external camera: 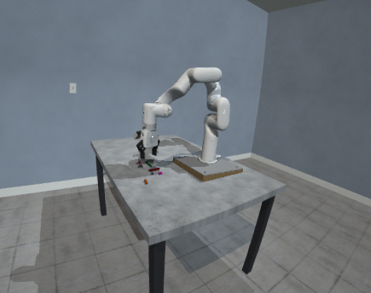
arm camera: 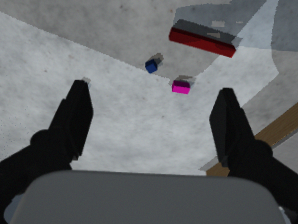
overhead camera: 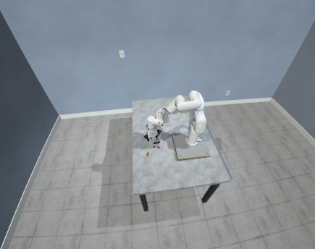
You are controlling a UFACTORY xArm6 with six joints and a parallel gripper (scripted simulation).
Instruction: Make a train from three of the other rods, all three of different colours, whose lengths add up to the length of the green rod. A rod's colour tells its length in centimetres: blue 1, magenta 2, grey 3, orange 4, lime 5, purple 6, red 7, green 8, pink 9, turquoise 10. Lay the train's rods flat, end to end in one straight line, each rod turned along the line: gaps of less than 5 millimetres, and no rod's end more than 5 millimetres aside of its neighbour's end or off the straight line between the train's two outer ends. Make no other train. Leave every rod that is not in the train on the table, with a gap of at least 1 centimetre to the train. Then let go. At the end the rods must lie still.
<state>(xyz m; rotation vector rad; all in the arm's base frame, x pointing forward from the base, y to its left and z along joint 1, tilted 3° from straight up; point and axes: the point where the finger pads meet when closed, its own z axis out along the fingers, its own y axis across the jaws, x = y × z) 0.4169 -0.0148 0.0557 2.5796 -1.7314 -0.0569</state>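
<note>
My gripper [overhead camera: 153, 137] [external camera: 148, 155] [arm camera: 152, 99] is wide open and empty above the table. In the wrist view, the red rod [arm camera: 202, 43] [overhead camera: 156, 142] [external camera: 154, 169] lies slanted beyond the fingertips. The short blue rod [arm camera: 151, 66] [overhead camera: 154, 147] [external camera: 152, 173] and a short magenta rod [arm camera: 181, 88] [overhead camera: 158, 147] [external camera: 160, 173] lie beside it, apart from it and from each other. The green rod [external camera: 148, 163] lies below the gripper in the exterior view. An orange rod [overhead camera: 148, 154] [external camera: 146, 181] lies apart, nearer the table's front.
Another magenta rod [external camera: 139, 163] and a small dark rod [external camera: 140, 166], its colour unclear, lie left of the green rod in the exterior view. The arm's base plate [overhead camera: 194, 153] [external camera: 224, 171] stands to the right of the rods on the table [overhead camera: 154, 177] [external camera: 186, 202].
</note>
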